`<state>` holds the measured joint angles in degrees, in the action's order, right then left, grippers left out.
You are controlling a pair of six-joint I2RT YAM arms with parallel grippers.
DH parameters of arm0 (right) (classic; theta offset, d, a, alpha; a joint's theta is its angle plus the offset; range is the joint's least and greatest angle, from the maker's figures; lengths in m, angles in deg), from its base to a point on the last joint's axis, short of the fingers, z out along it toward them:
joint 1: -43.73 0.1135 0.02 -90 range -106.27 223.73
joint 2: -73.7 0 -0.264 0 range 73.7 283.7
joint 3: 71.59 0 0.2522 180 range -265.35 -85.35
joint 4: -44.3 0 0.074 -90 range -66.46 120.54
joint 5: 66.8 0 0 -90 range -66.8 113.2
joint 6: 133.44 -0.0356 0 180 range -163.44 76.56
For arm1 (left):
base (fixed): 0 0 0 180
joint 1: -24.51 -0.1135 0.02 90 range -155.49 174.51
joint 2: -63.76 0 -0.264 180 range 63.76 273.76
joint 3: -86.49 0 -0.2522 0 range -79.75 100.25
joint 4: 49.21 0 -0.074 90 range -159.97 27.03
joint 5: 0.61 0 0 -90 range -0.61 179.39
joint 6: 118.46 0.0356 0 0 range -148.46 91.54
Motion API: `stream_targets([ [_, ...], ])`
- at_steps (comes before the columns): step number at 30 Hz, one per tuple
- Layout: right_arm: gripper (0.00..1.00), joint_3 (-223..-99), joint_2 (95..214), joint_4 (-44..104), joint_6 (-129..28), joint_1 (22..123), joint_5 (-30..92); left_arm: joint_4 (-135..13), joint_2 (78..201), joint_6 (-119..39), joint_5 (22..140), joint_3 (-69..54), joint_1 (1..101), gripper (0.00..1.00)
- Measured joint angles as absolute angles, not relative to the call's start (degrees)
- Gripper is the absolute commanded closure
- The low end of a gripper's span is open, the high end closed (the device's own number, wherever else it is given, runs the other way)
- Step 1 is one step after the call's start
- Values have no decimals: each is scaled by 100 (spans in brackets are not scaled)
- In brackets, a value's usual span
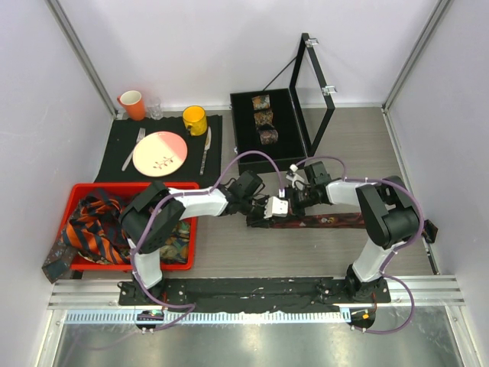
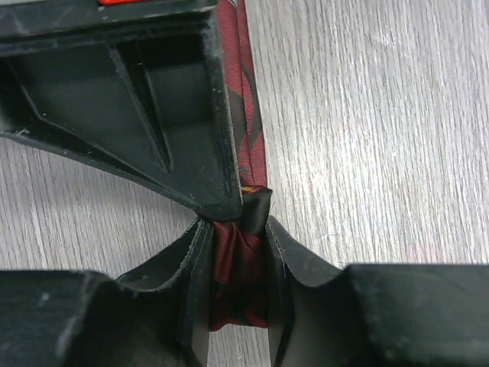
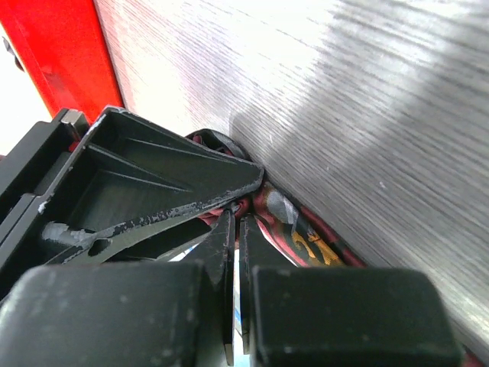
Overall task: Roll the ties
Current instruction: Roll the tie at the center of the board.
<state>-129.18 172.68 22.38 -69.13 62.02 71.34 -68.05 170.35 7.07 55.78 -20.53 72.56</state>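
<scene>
A dark red patterned tie (image 1: 328,221) lies flat across the table's middle, its left end bunched between both grippers. My left gripper (image 1: 263,208) is partly open around that folded end, which sits between its pads in the left wrist view (image 2: 238,267); the strip runs away above (image 2: 248,115). My right gripper (image 1: 289,200) comes in from the right, its jaws all but closed on the tie's edge (image 3: 309,241) at their tips (image 3: 238,218). The two grippers touch tip to tip. Orange-navy striped and other ties (image 1: 95,225) lie piled in a red bin (image 1: 134,186).
A black open-lidded box (image 1: 238,130) at the back holds three rolled ties (image 1: 263,118). A black placemat at back left carries a plate (image 1: 160,152), cutlery, an orange mug (image 1: 132,104), a glass (image 1: 155,108) and a yellow mug (image 1: 194,119). One tie hangs over the bin's left corner.
</scene>
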Motion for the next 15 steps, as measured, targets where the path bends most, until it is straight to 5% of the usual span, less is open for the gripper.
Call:
stream_targets([
  [6,99,-13025,17382,2124,-6682,6200,7005,-6950,17033,812,5592,-1991,7261,40],
  [15,99,-13099,17698,2107,-6472,6186,7119,-6742,16648,337,5563,-2507,6944,37],
])
